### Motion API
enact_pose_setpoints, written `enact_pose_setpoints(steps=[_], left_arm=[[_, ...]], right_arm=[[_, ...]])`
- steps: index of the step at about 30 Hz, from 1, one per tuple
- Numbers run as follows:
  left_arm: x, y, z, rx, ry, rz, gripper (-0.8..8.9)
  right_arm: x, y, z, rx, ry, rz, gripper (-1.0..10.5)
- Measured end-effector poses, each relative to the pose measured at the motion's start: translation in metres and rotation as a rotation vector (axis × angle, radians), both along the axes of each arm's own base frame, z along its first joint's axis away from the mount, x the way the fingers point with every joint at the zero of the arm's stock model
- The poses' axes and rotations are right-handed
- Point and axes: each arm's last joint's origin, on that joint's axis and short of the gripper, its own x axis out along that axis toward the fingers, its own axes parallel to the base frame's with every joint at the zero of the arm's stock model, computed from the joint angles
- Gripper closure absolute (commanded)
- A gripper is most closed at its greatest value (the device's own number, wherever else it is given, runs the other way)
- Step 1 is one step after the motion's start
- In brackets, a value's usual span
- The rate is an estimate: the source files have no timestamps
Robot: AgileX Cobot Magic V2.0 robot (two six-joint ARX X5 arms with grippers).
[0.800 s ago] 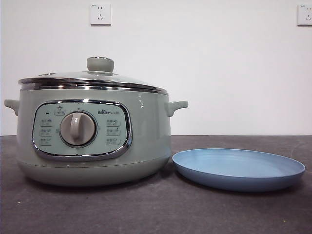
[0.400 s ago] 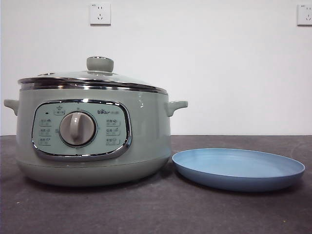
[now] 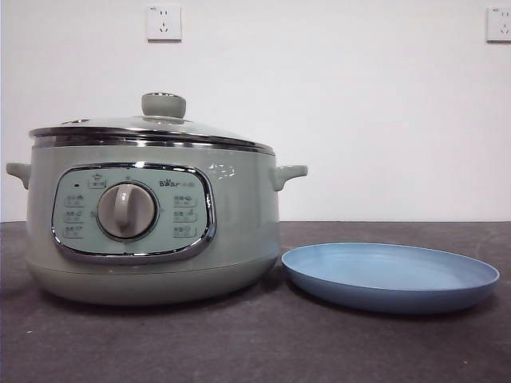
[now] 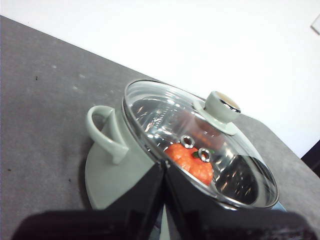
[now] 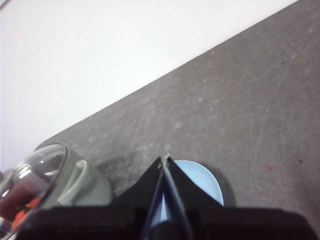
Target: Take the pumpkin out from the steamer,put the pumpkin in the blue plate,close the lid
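Glossy sage steamer (image 3: 239,215) with chrome trim, clear glass lid (image 4: 200,145), matte blue plate (image 3: 447,295), rough grey table (image 3: 255,343)

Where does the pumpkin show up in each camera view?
Front view: not visible; the steamer wall hides it.
Left wrist view: the pumpkin shows orange through the lid.
Right wrist view: an orange sliver under the glass.
Shared landmark: the lid.
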Motion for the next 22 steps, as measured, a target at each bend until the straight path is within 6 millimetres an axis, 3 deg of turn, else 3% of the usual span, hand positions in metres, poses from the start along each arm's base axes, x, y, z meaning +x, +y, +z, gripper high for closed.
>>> enact_pose_setpoints(steps=[12, 22], left_arm=[[0.017, 0.0, 0.074, 0.159, 0.011, -0.043, 8.22], [0.042, -0.004, 0.125, 0.285, 0.065, -0.275, 8.17]], right_arm=[[0.009, 0.001, 0.08, -0.155, 0.032, 0.029, 9.5], [0.033, 0.011, 0.133, -0.296, 0.086, 0.33, 9.5]])
